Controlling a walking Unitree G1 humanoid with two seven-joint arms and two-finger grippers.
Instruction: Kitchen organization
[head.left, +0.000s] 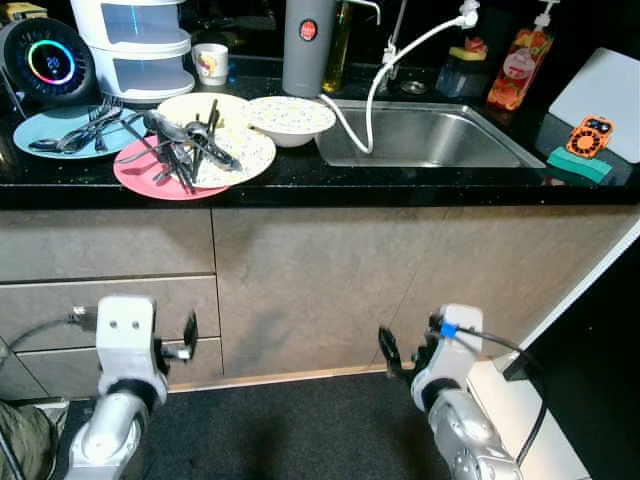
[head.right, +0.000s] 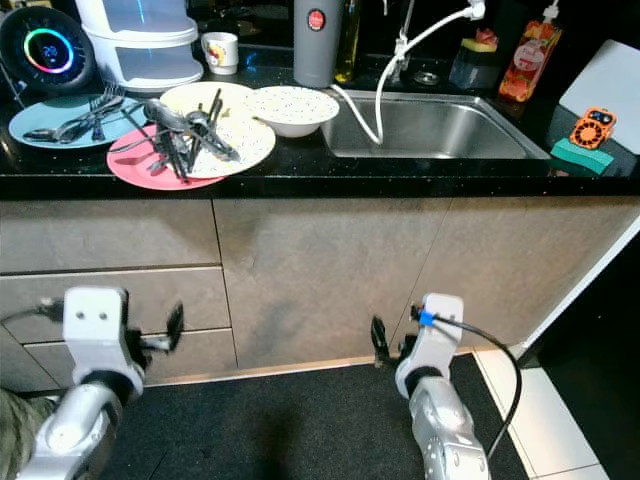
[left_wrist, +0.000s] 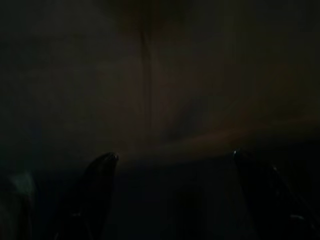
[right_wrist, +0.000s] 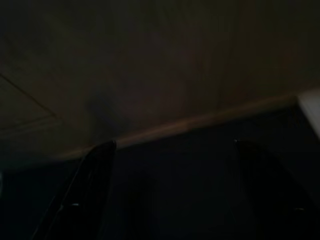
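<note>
I see both tools, left (head.left: 188, 338) and right (head.left: 390, 352), released, hanging well below the worktop (head.left: 300, 180); reaching up blind could topple the loosely piled cutlery (head.left: 185, 145) overhead.

Head eyes look down at counter (head.left: 300, 185); wrist views dark.

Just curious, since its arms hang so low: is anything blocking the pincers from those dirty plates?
Yes: both the left pincer and right pincer hang by the cabinet front, below the black countertop edge that carries the plates.
</note>
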